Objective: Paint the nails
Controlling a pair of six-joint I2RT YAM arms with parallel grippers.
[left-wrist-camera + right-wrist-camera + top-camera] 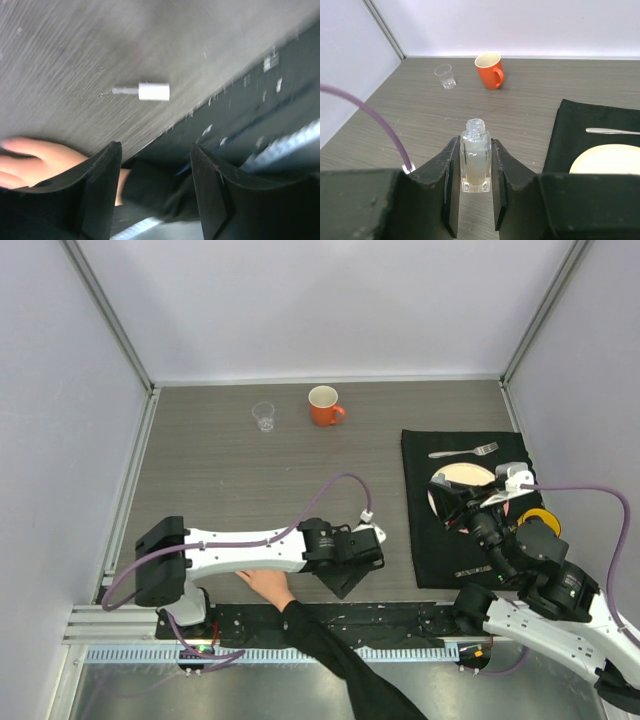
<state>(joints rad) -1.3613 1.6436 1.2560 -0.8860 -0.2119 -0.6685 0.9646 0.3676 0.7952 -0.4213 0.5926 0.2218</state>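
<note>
**Open bottle gripped on the right, bare hand waits under the left arm**

A bare hand point(268, 586) in a black sleeve point(340, 660) lies flat at the near edge of the grey worktop point(230, 480), left of centre. The left arm crosses above it and hides the fingers. The nails are too small and blurred to make out in any view.

The left gripper point(155, 150) hangs released, its fingers spread with nothing between them. Beyond them, a white cap with its brush point(154, 92) lies on its side on the wood, just beside the near edge.

The right gripper point(475, 150) is clamped on a small clear bottle point(476, 165), which is upright, uncapped and partly filled with pale, cloudy liquid.

A black placemat point(440, 550) covers the right side of the worktop. It carries a cream plate point(462, 475) and, toward the far edge, a fork point(465, 451). The right arm blocks much of the plate and part of a yellow round object point(541, 516).

Near the far edge stand an orange mug point(324, 405), showing its pale inside, and left of it a small clear glass point(263, 416).
</note>
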